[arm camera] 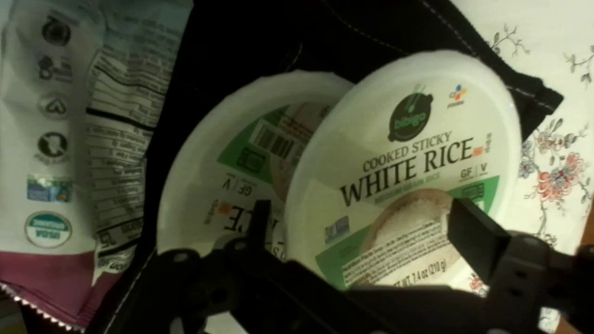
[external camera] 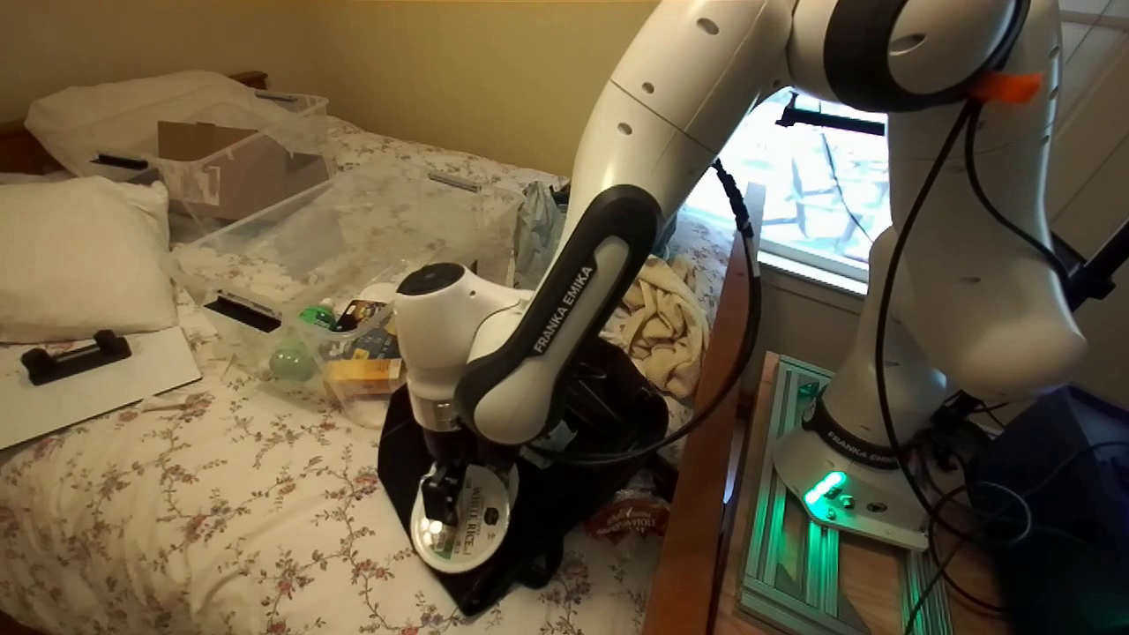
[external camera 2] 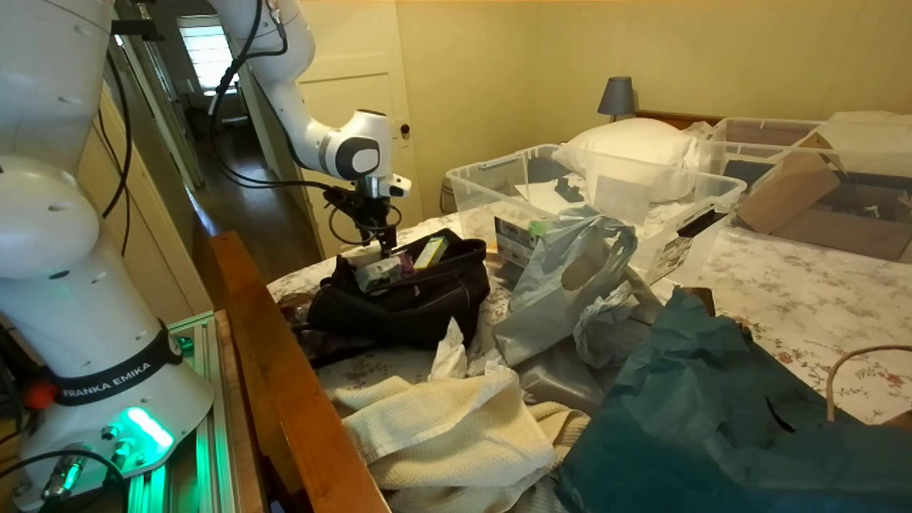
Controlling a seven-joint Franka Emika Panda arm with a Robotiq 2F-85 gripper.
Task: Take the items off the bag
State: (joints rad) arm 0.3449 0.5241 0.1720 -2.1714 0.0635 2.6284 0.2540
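Observation:
The black bag (external camera: 529,511) lies open on the bed and also shows in an exterior view (external camera 2: 406,317). In the wrist view, a round white rice bowl (arm camera: 417,157) overlaps a second rice bowl (arm camera: 209,153) in the bag. A white and maroon packet (arm camera: 46,195) lies to their left. A yellow-green box (external camera 2: 432,252) sticks up from the bag. My gripper (arm camera: 359,208) is open over the front bowl: one finger is near the gap between the bowls, the other before the bowl's right part. It also shows in both exterior views (external camera: 447,498) (external camera 2: 379,246). Contact cannot be told.
A clear plastic bin (external camera: 353,229) with items by it stands beside the bag. A wooden bed rail (external camera 2: 299,399) runs between robot base and bed. A grey plastic bag (external camera 2: 563,285), a cream towel (external camera 2: 456,442) and a teal bag (external camera 2: 684,427) lie near. A brown pack (external camera: 628,520) touches the bag's side.

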